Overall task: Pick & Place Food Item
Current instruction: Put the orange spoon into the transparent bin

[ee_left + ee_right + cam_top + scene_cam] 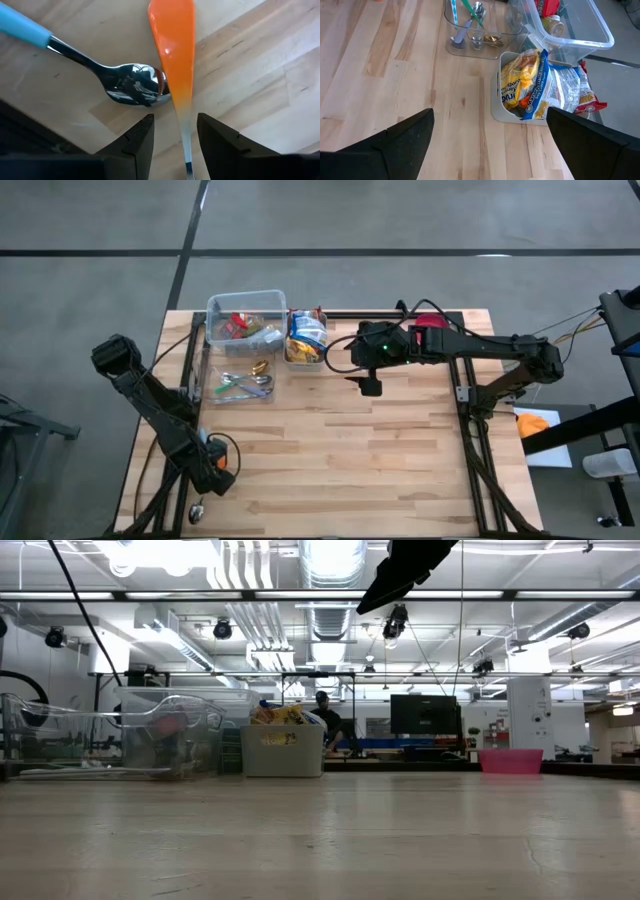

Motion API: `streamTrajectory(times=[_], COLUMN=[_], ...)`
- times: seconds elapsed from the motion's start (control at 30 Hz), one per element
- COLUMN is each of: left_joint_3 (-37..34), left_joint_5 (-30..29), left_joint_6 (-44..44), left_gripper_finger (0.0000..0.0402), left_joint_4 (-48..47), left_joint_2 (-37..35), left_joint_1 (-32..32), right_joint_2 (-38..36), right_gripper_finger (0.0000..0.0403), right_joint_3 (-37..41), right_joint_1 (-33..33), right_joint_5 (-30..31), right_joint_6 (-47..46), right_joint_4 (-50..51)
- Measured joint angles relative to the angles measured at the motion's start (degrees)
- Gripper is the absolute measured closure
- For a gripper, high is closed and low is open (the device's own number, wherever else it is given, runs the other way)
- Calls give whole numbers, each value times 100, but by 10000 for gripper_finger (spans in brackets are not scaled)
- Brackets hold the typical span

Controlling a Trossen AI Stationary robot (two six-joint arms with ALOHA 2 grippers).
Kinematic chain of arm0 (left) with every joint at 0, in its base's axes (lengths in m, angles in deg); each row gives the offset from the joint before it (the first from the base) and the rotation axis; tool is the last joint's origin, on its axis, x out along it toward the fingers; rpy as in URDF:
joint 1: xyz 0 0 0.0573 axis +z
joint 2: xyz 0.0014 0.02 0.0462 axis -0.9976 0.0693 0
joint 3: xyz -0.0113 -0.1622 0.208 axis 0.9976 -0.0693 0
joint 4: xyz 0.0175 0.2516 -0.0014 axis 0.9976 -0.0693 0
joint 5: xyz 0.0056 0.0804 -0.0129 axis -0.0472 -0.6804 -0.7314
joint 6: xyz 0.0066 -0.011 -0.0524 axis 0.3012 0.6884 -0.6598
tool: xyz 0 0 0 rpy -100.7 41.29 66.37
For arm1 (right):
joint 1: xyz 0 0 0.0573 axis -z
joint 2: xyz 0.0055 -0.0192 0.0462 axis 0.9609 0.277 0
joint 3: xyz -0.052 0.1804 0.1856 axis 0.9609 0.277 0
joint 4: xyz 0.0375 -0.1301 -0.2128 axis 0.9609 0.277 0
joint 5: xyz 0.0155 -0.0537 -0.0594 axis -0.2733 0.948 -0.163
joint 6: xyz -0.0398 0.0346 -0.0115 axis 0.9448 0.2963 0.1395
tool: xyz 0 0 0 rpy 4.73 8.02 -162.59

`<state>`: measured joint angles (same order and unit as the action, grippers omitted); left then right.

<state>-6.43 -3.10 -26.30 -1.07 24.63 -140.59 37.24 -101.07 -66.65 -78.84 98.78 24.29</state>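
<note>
1. The right hand (371,385) is hovering above the far middle of the wooden worktop (340,460), with its fingers spread wide and nothing between them.
2. Just to the left of this hand, a small white bin (506,114) is standing at the far edge of the worktop, and it is holding snack bags (540,85) printed in yellow, blue and white.
3. To the left of the bin, a clear plastic box (245,315) is standing with red packets inside; a clear tray (240,385) with spoons is lying beside it on the near side.
4. The left hand (175,137) is staying low at the near left corner of the worktop. Its fingers (142,135) are half closed, and the thin end of an orange utensil (175,55) is lying between them; I cannot tell if they are really pressing on it.
5. A metal spoon with a blue handle (100,72) is lying on the worktop, and its bowl is touching the orange utensil.
6. In the low view, a pink tub (510,761) is standing far behind, on the right.
</note>
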Motion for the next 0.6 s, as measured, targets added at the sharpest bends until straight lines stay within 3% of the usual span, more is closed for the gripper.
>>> streamTrajectory(times=[0.3, 0.6], left_joint_3=[-2, -7], left_joint_5=[-73, -146], left_joint_6=[243, 70], left_gripper_finger=[255, 338], left_joint_4=[16, -5], left_joint_2=[5, 6], left_joint_1=[-4, -4], right_joint_2=[0, 0], right_gripper_finger=[18, 18], right_joint_3=[-2, 0], right_joint_1=[0, 0], right_joint_5=[0, 2], right_joint_6=[0, 0], right_joint_4=[0, 0])
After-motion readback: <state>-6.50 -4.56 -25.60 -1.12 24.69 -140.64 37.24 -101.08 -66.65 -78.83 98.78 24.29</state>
